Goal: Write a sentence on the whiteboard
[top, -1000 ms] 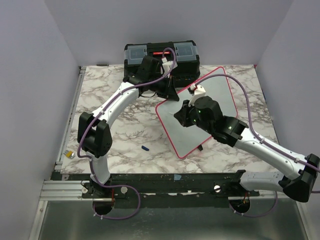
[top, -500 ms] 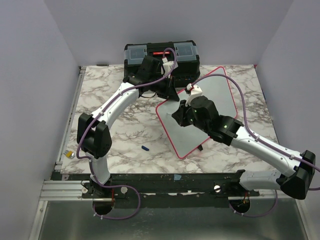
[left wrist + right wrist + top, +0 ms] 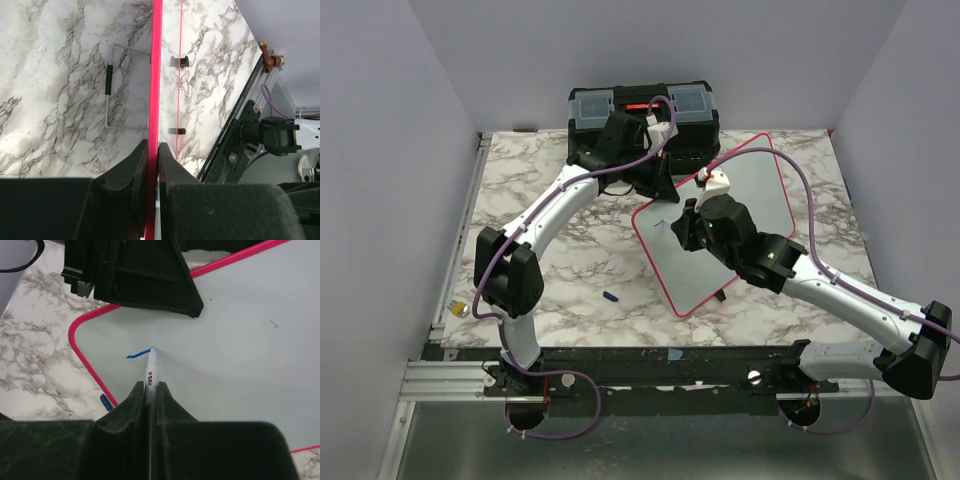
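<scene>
The whiteboard, white with a red-pink rim, stands tilted on the marble table. My left gripper is shut on its upper left edge. In the left wrist view the rim runs straight between the jaws of that gripper. My right gripper is shut on a white marker. The marker's tip touches the whiteboard at the end of a short blue stroke near the left corner. From above, the right gripper is over the board's left part.
A black toolbox stands at the back, behind the left arm. A blue cap lies on the marble left of the board, also visible as the cap under the rim. A small object sits at the table's left edge. The board's wire stand rests on the marble.
My right gripper with the marker slid a little left over the board and then back right. The left arm and the board stayed still.
</scene>
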### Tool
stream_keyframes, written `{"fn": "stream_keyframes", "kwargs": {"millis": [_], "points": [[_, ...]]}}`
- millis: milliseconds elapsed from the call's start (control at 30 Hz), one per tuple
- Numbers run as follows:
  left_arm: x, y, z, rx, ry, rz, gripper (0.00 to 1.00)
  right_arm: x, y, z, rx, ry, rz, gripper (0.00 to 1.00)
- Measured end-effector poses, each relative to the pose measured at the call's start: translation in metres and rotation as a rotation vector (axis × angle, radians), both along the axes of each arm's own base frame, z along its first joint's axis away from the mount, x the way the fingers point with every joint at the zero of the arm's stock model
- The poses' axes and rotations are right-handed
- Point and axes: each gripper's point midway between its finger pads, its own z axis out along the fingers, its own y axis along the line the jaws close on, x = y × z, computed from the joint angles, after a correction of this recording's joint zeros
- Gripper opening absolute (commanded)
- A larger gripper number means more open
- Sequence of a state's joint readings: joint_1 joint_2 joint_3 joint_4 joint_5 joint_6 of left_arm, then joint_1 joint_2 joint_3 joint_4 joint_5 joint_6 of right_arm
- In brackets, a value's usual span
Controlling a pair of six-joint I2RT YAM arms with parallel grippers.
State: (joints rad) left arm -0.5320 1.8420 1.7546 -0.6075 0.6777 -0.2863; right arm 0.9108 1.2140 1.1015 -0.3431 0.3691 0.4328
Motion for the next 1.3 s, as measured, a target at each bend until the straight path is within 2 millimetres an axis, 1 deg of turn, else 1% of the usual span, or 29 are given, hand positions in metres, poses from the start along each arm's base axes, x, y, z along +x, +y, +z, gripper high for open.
{"fn": "stream_keyframes", "kwargs": {"millis": [300, 500, 700, 800, 1300], "points": [[0.0, 0.0, 0.0, 0.005, -0.002, 0.0, 0.0, 0.006, -0.012, -0.001, -0.03, -0.017, -0.064, 0.01], [-0.002, -0.002, 0.001, 0.004, -0.004, -0.003, 0.0, 0.004, -0.015, 0.001, -0.035, -0.018, -0.063, 0.01], [-0.004, -0.003, 0.004, 0.004, -0.011, -0.005, 0.0, 0.0, -0.019, 0.009, -0.021, -0.028, -0.056, 0.01], [-0.004, -0.003, 0.004, 0.004, -0.012, -0.006, 0.0, -0.002, -0.019, 0.011, -0.014, -0.028, -0.049, 0.01], [-0.005, -0.004, 0.005, 0.003, -0.013, -0.008, 0.0, -0.008, -0.01, 0.008, 0.0, -0.005, 0.007, 0.01]]}}
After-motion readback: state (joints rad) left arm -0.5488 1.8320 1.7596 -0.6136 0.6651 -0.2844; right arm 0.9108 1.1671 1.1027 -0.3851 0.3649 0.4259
